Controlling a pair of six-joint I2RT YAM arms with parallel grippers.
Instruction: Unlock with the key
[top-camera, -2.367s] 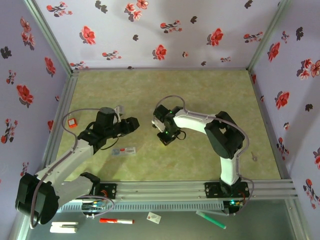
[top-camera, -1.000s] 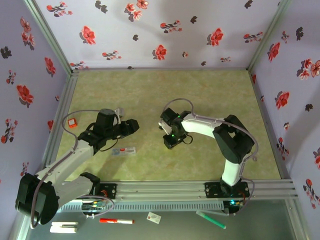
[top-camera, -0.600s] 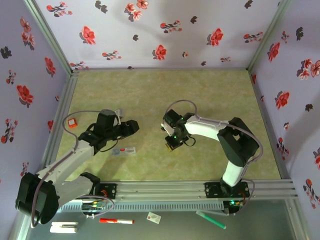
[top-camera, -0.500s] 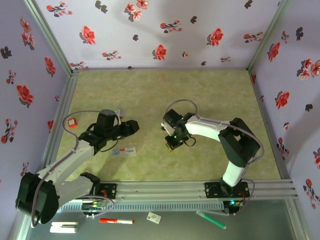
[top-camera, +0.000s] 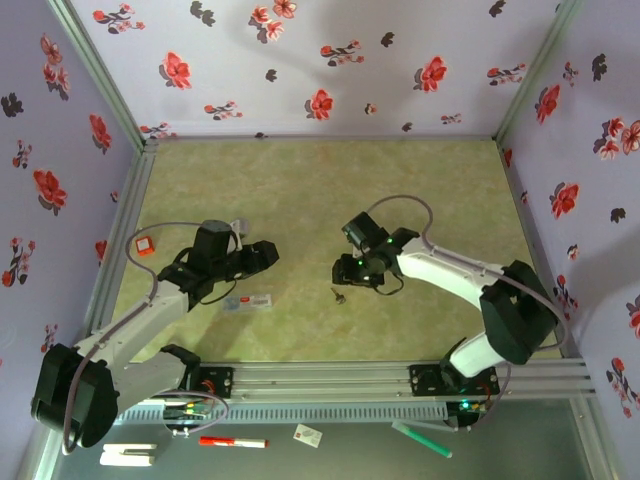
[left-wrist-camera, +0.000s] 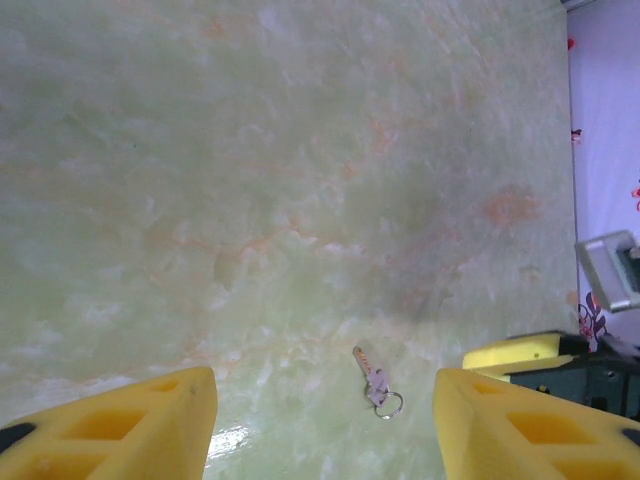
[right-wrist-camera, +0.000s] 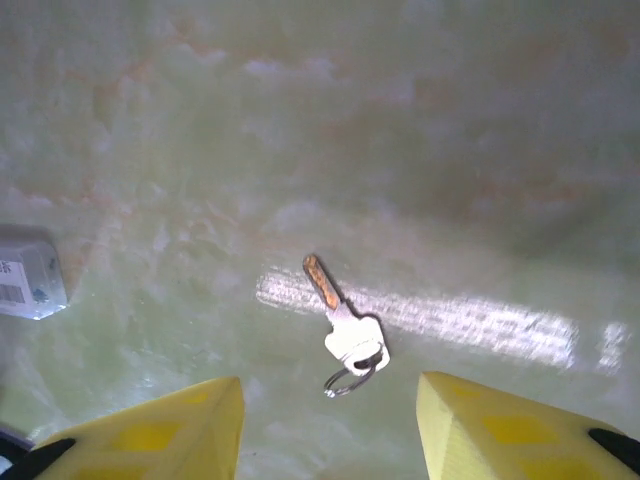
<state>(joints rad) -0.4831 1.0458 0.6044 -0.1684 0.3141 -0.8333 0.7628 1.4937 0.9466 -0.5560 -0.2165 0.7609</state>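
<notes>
At the left edge of the table (top-camera: 300, 190) a small red object (top-camera: 146, 246) is seen. The left gripper (top-camera: 266, 252) is stretched toward the middle of the table. In its wrist view its yellow fingers (left-wrist-camera: 120, 420) are seen wide apart with the key in view between them but lying well beyond them on the table, so nothing is grasped. Just on the near side of that gripper a labelled packet (top-camera: 248, 300) is laid flat.

The key (top-camera: 340, 294) is found near the middle of the table, lying flat between the two grippers and just on the near side of the right gripper (top-camera: 343, 271). From the left wrist it is seen ahead, apart from the fingers, with a yellow finger of the right gripper beside it.

From the right wrist the key is seen with its blade pointed away and to the left, and a small ring (right-wrist-camera: 345, 381) is hung at its near end. The right gripper's jaws are spread to either side of it, and it is touched by neither finger, so it is not grasped.
</notes>
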